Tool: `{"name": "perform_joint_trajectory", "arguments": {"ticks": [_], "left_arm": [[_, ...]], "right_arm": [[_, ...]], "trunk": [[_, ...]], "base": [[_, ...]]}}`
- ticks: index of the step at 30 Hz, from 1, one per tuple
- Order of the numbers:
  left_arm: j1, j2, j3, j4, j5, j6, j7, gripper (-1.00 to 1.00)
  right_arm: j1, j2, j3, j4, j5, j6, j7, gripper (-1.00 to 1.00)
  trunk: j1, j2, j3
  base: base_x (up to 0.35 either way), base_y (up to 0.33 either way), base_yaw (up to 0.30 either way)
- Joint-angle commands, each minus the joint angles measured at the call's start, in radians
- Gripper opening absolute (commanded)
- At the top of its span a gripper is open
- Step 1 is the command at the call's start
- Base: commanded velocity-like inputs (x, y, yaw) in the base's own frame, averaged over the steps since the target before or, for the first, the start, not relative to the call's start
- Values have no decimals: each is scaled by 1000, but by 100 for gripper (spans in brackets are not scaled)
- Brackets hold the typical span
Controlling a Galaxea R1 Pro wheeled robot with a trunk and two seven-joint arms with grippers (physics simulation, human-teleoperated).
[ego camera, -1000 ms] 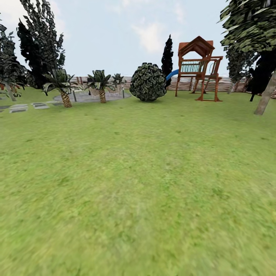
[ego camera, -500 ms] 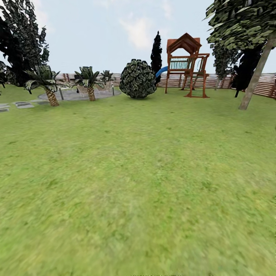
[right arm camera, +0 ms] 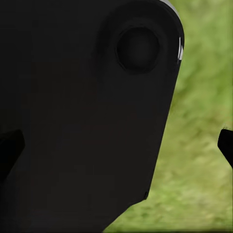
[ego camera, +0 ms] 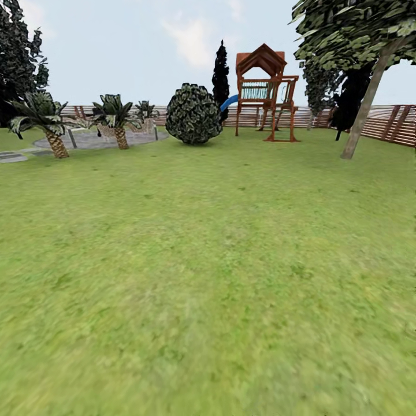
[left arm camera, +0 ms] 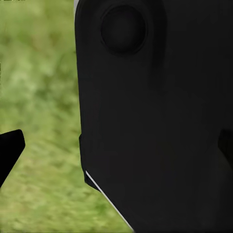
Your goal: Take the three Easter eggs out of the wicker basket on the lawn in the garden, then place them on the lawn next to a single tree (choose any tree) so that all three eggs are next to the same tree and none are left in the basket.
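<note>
The head view looked out over the lawn (ego camera: 208, 277), a wide and open stretch of short green grass running unbroken from the near edge of the picture up to the far fence (ego camera: 398, 124). The round bush (ego camera: 193, 114) stood at the far side of that grass and serves here as the landmark. Just to the right of the bush and a little behind it rose a wooden play tower (ego camera: 266, 92) with a blue slide, and a thin dark tree (ego camera: 220, 75) stood between the two, further back. Well to the right of the bush, the tree (ego camera: 363, 110) with the pale leaning trunk met the grass near the slatted fence, its canopy spreading over the upper right corner. To the left of the bush lay a grey paved patch (ego camera: 98, 138) with small palms (ego camera: 115, 118) around it, and further left dark trees closed the edge. All ground nearer than the bush was bare grass.

In the left wrist view a black body of the robot (left arm camera: 155, 116) covered most of the picture, with grass beside it and a dark tip (left arm camera: 9, 150) at the edge; whether the left gripper was spread or closed could not be told. The right wrist view showed the same kind of black body (right arm camera: 82, 116) over grass, and the right gripper's state could not be told either.
</note>
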Motion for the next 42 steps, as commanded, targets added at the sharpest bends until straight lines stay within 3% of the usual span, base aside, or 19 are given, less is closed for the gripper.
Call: {"name": "perform_joint_trajectory", "arguments": {"ticks": [1, 34, 42], "left_arm": [[0, 0, 0, -1, 1, -1, -1, 100], [0, 0, 0, -1, 1, -1, 1, 100], [0, -1, 0, -1, 1, -1, 5, 100]], "right_arm": [[-1, 0, 1, 1, 6, -3, 1, 100], [0, 0, 3, 1, 11, -3, 1, 100], [0, 3, 12, 1, 22, -4, 0, 100]], "trunk": [[0, 0, -2], [0, 0, -48], [0, 0, -49]], "base": [[0, 0, -138], [1, 0, -149], [242, 0, -14]]}}
